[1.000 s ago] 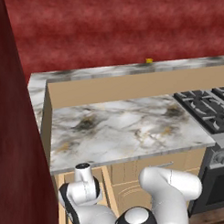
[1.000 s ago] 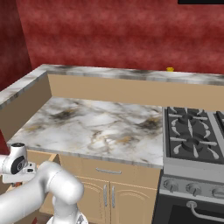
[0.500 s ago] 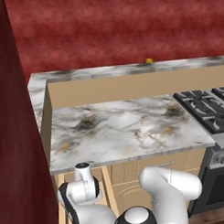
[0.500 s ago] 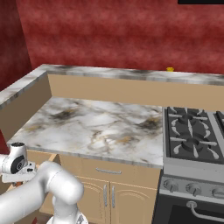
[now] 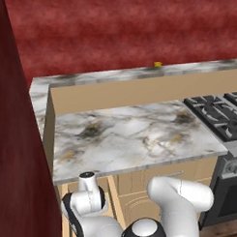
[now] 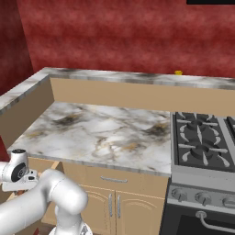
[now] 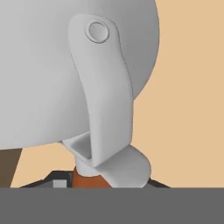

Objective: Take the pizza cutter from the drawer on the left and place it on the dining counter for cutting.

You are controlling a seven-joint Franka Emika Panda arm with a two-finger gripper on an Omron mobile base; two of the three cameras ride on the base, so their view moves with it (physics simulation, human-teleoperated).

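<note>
Grey round metal blade of the pizza cutter point(image 7: 65, 74) with its reddish-brown handle, over the drawer's plain tan wood floor point(image 7: 192, 96); white-grey veined marble counter point(image 5: 135, 134).

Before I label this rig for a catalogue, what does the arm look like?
The arm is glossy white, built of rounded, bulging segments with dark bands at the joints. One joint cap is a grey disc ringed in black. A short white cylinder with a grey end disc tops the wrist. No cables or markings show.
</note>
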